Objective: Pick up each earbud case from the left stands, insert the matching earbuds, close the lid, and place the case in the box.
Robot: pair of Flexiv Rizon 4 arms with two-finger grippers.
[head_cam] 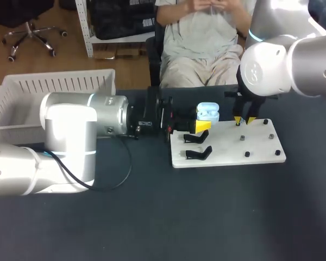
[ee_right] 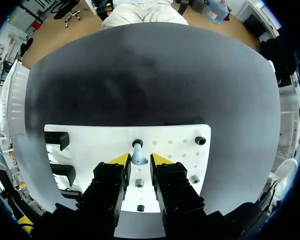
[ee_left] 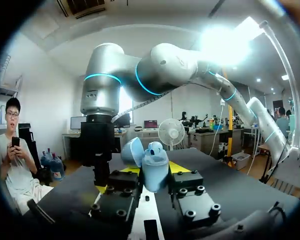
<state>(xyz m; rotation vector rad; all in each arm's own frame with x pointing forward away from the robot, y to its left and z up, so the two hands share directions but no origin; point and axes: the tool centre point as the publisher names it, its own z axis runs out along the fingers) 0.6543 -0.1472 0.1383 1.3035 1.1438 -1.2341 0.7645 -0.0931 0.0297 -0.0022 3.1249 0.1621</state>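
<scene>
Early stage | we hold the open earbud case [ee_left: 155, 160] clenched in the left tool [ee_left: 154, 186] by the board [head_cam: 261, 155] | right tool [ee_right: 139, 161] parted astride an earbud [ee_right: 138, 150] on the board, not gripping | to do: remaining earbud in, lid shut, case into the box [head_cam: 54, 81]

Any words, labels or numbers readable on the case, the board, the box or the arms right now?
No text can be read.
Small white marking on the left arm, on its black wrist part: too small to read.
Earbud case, white board, white box: no print shows.
</scene>
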